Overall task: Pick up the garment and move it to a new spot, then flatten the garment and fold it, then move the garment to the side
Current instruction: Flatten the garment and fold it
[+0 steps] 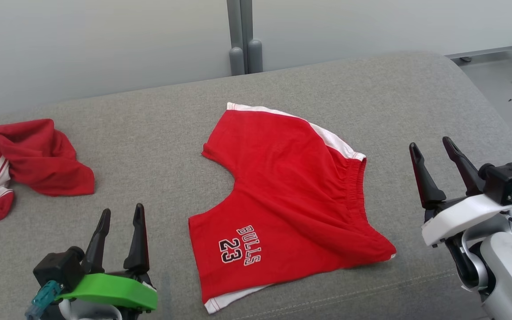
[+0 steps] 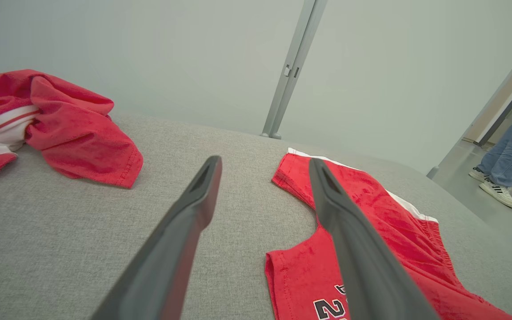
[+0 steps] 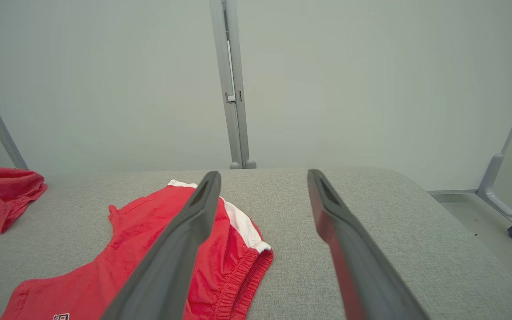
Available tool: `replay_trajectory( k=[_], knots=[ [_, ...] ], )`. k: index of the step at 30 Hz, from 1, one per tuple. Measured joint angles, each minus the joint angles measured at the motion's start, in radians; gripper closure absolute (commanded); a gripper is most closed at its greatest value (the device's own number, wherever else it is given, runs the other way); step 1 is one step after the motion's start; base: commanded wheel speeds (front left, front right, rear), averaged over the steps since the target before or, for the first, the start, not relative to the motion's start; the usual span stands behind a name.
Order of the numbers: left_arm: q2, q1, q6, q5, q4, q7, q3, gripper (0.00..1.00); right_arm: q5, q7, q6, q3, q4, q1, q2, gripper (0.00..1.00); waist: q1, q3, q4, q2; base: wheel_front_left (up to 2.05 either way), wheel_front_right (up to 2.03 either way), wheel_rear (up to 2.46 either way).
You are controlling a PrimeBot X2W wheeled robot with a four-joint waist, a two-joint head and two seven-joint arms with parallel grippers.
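Note:
The garment (image 1: 282,191) is a pair of red shorts with white side trim and "BULLS 23" printed on one leg. It lies spread out in the middle of the grey padded surface (image 1: 158,133), waistband toward the right. It also shows as the garment (image 2: 371,231) and the garment (image 3: 140,249) in the wrist views. My left gripper (image 1: 120,218) hovers open at the lower left, short of the shorts' left leg. My right gripper (image 1: 431,149) stands open to the right of the waistband. Nothing is between either pair of fingers.
A crumpled red and white cloth (image 1: 20,164) lies at the far left of the surface. A grey post (image 1: 245,40) rises behind the back edge. A person's legs and shoes (image 2: 502,178) stand on the floor off to the right. A wheeled frame foot (image 3: 511,222) is nearby.

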Motion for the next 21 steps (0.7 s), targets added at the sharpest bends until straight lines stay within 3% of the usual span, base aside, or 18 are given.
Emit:
replay_trajectory(
  k=[21],
  knots=[
    [-0.007, 0.073, 0.030, 0.071, -0.038, -0.003, 0.054, 0.00, -0.063, 0.000, -0.008, -0.008, -0.005, 0.027, 0.045, 0.00, 0.0000, -0.012, 0.008, 0.0000, 0.00, 0.00, 0.00]
  ],
)
